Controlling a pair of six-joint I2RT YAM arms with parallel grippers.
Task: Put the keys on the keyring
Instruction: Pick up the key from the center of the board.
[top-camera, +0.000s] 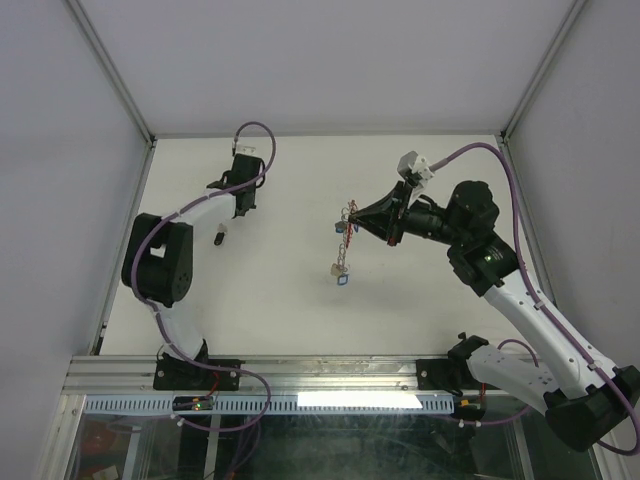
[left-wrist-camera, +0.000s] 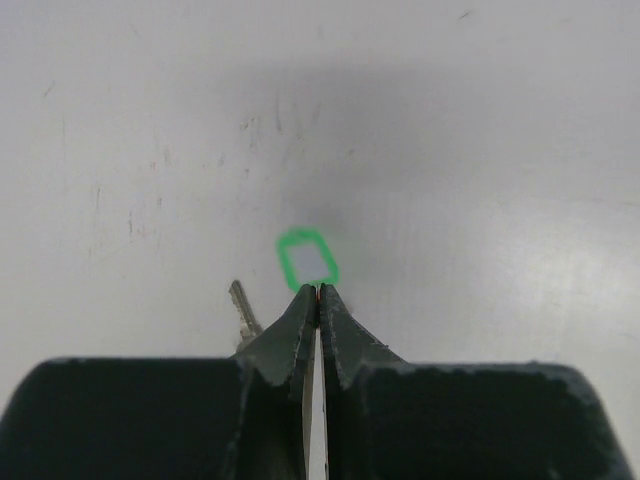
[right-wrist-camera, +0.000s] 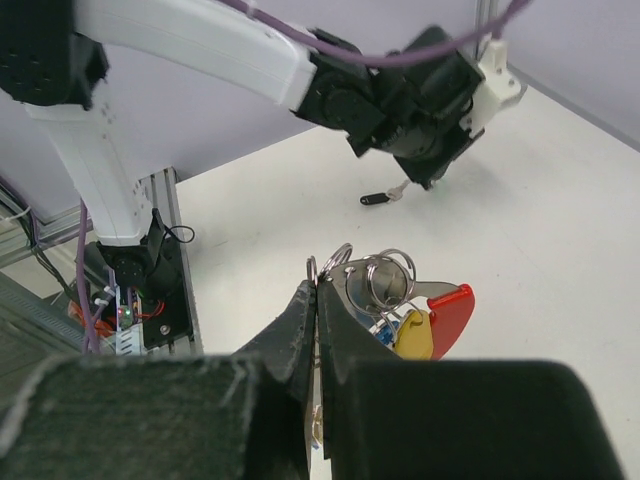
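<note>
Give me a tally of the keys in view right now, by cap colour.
green key: 1
black key: 1
yellow key: 1, on the keyring
blue key: at least 2, one mostly hidden
Total: at least 5

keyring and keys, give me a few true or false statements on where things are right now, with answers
1. The right gripper is shut on the keyring. True.
2. The keyring's plastic arc is green. False: it is red.
3. The left gripper is wide open. False: its fingers are shut together.
4. A green key cap sits right at the left gripper's tips. True.
5. A black-capped key lies on the table close to the left gripper. True.
</note>
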